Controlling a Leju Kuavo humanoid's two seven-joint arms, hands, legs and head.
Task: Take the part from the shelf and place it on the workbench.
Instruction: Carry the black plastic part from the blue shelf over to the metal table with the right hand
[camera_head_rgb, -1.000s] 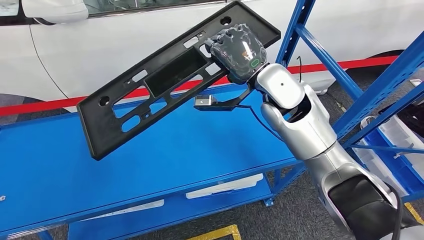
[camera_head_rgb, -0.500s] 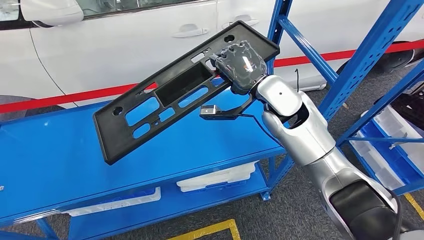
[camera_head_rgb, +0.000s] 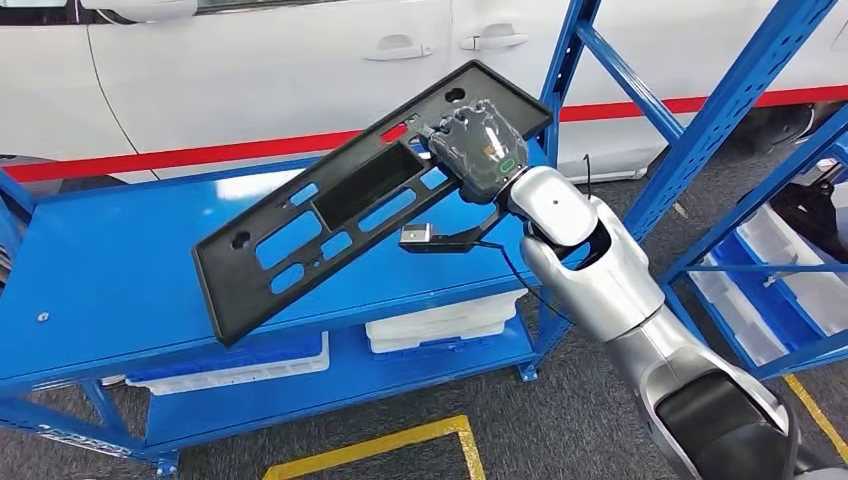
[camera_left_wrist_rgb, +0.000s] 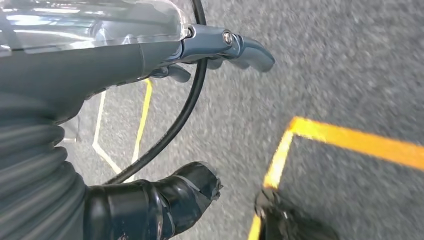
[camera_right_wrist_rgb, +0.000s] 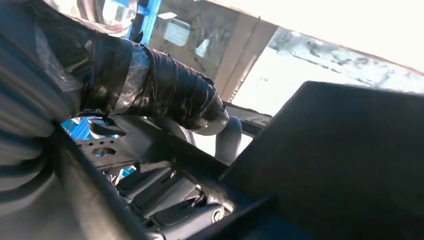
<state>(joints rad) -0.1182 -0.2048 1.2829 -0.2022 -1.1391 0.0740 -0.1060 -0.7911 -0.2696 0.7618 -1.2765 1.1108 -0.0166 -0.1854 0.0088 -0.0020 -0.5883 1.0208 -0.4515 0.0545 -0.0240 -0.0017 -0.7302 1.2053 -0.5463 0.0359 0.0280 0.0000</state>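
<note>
Above the blue workbench, held tilted in the air: one part, a long flat black plastic panel with many cut-out slots and a central rectangular recess. Right hand grips it near its upper end, fingers wrapped over the edge through an opening; lower end hangs free, apart from the bench top. Likely stiff, fairly light, prone to swing when held off-centre; a grip nearer the middle recess would balance it better. Left hand hangs over the grey floor, fingers apart, holding nothing. Lower shelf of the workbench: white bin and blue-and-white bin, contents not discernible. Shelf rack, blue, alongside.
</note>
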